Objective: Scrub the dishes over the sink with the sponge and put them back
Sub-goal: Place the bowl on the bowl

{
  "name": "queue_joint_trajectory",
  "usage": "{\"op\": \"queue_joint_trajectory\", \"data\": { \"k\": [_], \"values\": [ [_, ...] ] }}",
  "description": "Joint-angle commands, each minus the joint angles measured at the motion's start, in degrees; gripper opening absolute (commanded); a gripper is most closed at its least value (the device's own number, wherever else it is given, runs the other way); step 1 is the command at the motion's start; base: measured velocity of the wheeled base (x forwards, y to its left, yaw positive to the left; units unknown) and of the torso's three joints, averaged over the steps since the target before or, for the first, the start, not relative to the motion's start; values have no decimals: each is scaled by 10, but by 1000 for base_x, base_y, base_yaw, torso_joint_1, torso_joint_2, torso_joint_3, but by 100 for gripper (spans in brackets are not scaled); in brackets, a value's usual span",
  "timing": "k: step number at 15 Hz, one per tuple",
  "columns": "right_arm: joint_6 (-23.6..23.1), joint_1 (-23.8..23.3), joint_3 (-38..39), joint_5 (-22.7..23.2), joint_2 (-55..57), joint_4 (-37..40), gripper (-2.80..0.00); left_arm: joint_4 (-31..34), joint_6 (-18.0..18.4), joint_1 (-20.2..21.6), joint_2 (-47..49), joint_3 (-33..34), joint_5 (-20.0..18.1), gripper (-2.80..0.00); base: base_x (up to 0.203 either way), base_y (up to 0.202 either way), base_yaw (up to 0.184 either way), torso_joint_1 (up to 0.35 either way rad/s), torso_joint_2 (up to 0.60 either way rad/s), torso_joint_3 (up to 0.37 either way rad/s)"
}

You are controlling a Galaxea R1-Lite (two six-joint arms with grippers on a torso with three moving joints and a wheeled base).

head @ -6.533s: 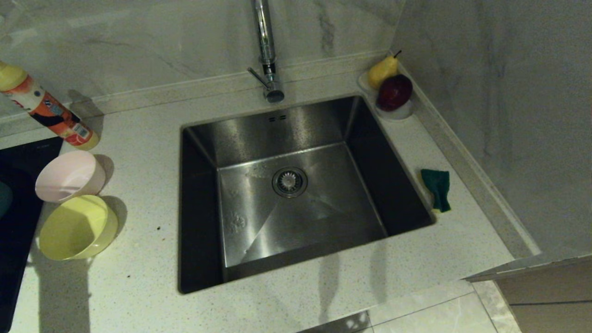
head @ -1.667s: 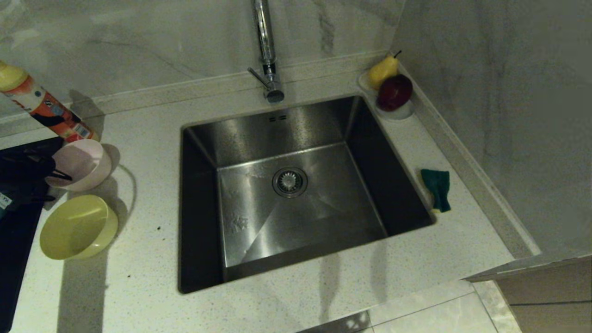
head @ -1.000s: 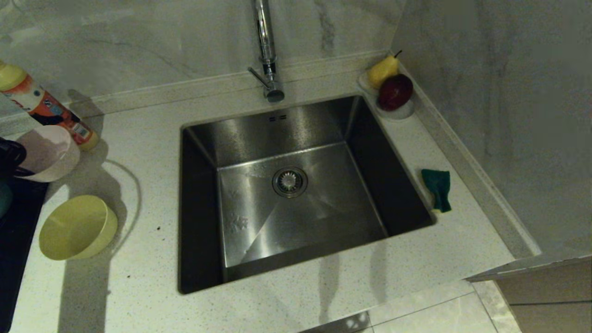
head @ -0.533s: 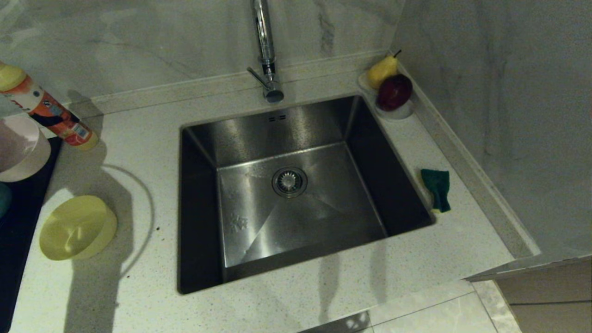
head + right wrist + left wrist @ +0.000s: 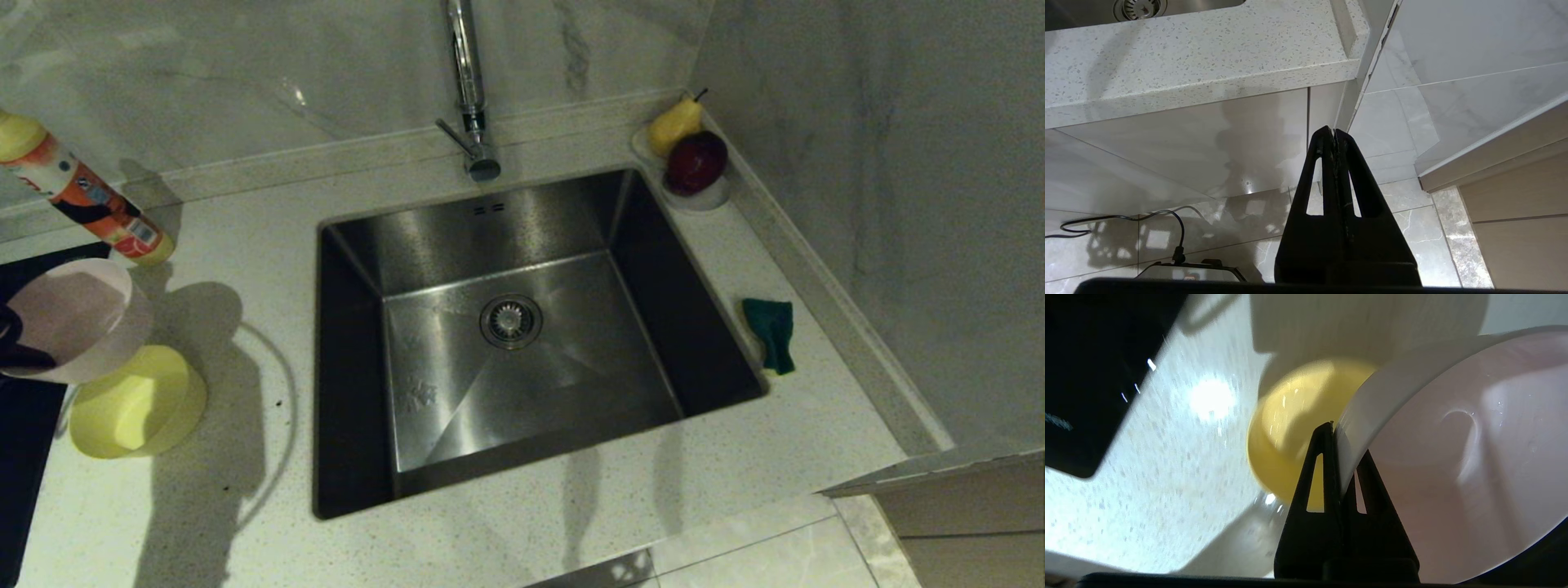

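Left gripper (image 5: pixel 1336 430) clamps the pink bowl's (image 5: pixel 69 318) rim, holding it lifted and tilted; the yellow bowl (image 5: pixel 135 404) sits just below it on the counter (image 5: pixel 245 245). Sink (image 5: pixel 506 327) lies to the right of the bowl, the sponge (image 5: pixel 771 331) beside the sink's right edge. Right gripper (image 5: pixel 1334 134), fingers pressed together, hangs parked just past the counter's front edge.
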Motion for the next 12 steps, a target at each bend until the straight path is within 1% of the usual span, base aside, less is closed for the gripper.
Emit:
{"op": "queue_joint_trajectory", "data": {
  "k": [1, 3, 4, 6, 7, 9, 12],
  "values": [
    [0, 0, 0, 0, -1, 0, -280, -14, 7, -16, -16, 54, 0, -280, 0, 0, 0, 0, 0, 0],
    [0, 0, 0, 0, -1, 0, -280, -46, 9, -19, -15, 95, 3, -280, 0, 0, 0, 0, 0, 0],
    [0, 0, 0, 0, 0, -1, -280, -77, 10, -20, -13, 115, 7, -280, 0, 0, 0, 0, 0, 0],
    [0, 0, 0, 0, -1, -1, -280, -122, 10, -21, -6, 144, 30, -280, 0, 0, 0, 0, 0, 0],
    [0, 0, 0, 0, -1, 0, -280, -128, 10, -21, 1, 148, 40, -280, 0, 0, 0, 0, 0, 0],
    [0, 0, 0, 0, 0, 0, -280, -129, 10, -21, 8, 145, 45, -280, 0, 0, 0, 0, 0, 0],
    [0, 0, 0, 0, 0, -1, -280, -128, 9, -21, 15, 148, 45, -280, 0, 0, 0, 0, 0, 0]
  ]
}}
